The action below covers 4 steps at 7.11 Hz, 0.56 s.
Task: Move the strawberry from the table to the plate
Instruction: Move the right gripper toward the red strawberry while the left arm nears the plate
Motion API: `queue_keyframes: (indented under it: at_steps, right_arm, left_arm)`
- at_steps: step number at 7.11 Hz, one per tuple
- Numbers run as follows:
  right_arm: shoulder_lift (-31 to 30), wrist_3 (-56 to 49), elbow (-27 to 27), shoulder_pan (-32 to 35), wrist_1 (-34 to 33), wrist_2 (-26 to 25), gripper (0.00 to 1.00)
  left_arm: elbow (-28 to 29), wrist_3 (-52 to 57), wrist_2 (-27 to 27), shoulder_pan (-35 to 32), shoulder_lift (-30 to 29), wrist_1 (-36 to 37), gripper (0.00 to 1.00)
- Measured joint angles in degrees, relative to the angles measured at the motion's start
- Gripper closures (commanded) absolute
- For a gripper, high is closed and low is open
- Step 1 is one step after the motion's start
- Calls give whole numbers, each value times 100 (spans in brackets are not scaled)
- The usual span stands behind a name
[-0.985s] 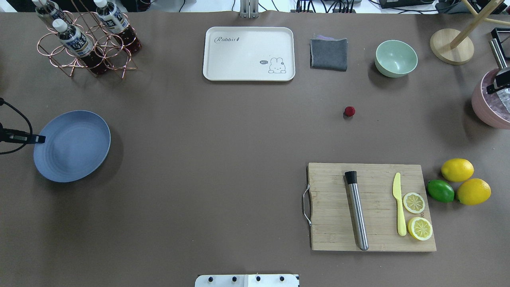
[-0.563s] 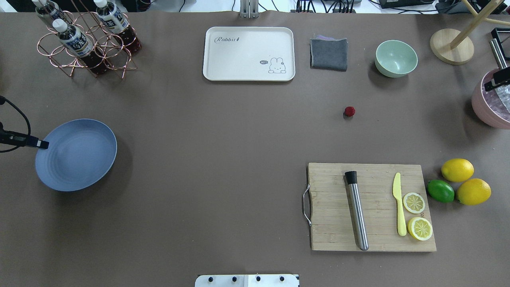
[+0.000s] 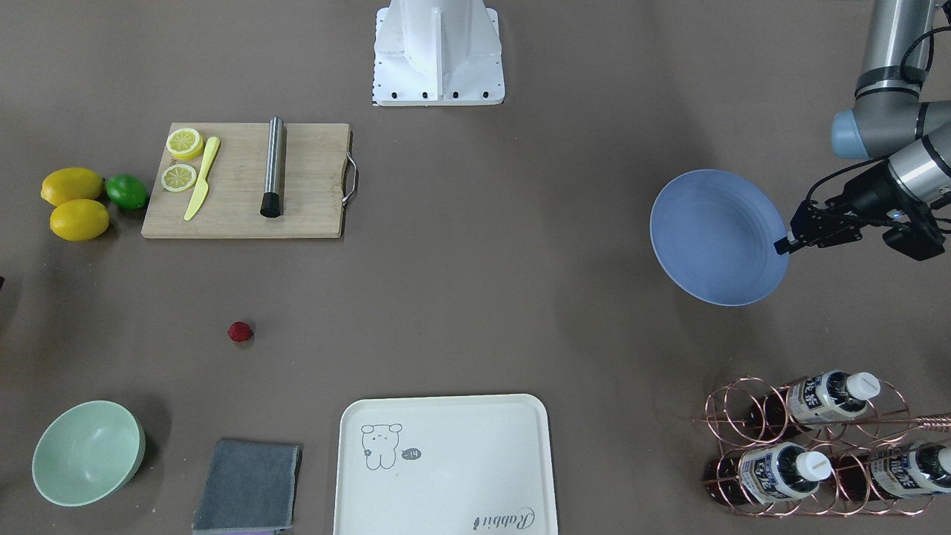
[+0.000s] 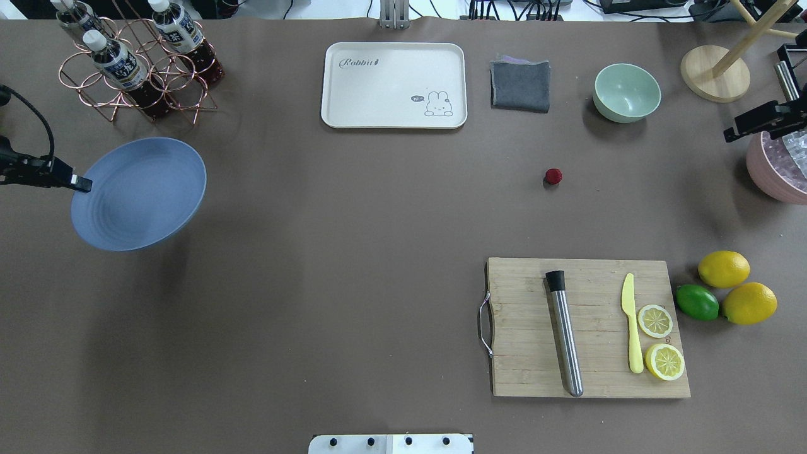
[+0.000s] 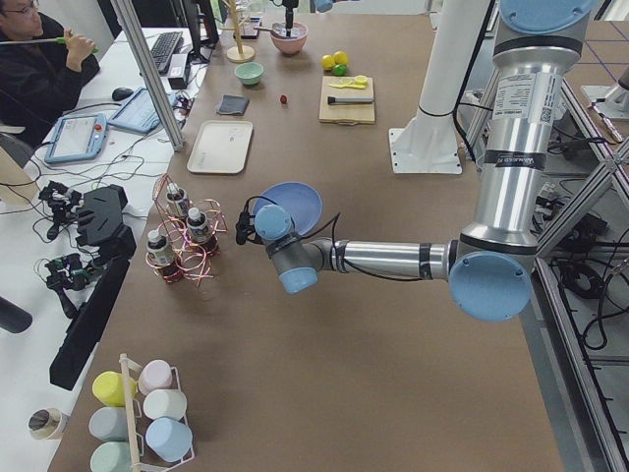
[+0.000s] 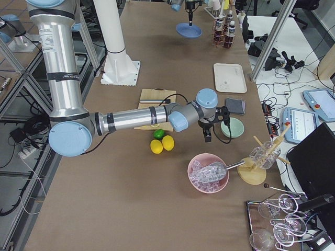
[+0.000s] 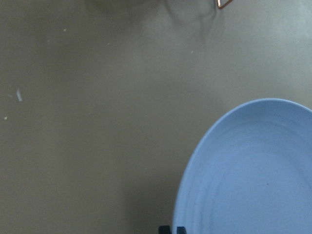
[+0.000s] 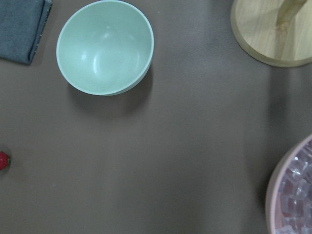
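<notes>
at the left pincer: closed on the rim of the plate. plate is periwinkle blue, round and shallow, held tilted above the table, its ringed inner face fully in sight.

beyond the left pincer, farther from the robot: copper wire rack, carrying three white-capped bottles of dark liquid.

at the right pincer: open. wrist camera looks down on the table.

just beside the right pincer, on the robot's side of it: pink bowl, filled with clear ice cubes.

inward of the right pincer and farther from the robot: mint-green bowl, upright, smooth inner wall in sight.

well apart from the right pincer, toward the left pincer: strawberry, small and deep red. it lies on bare table between the mint-green bowl and the cutting board, touching neither.

nearer the robot than the right pincer: the cutting board, wooden, bearing a steel rod with a black end, a yellow knife and two lemon halves. two lemons and a lime lie just beside it.

between the two pincers, at the far edge: cream tray with a printed rabbit; grey cloth, folded.
</notes>
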Motion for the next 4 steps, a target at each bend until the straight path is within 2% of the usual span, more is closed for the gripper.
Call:
queue_keyframes:
  at_steps: [2,3,4]
  right_arm:
    - [366,688,-17,-491,58,-282,0]
    - [508,938,-22,-671,67,-378,0]
    - [635,1138,-27,-838,73,-501,0]
  left_arm:
    - [-335,-456,196,45,-244,218,100]
    - [-488,-776,418,204,-369,243,100]
    - [-613,-1129,863,585,-481,256,100]
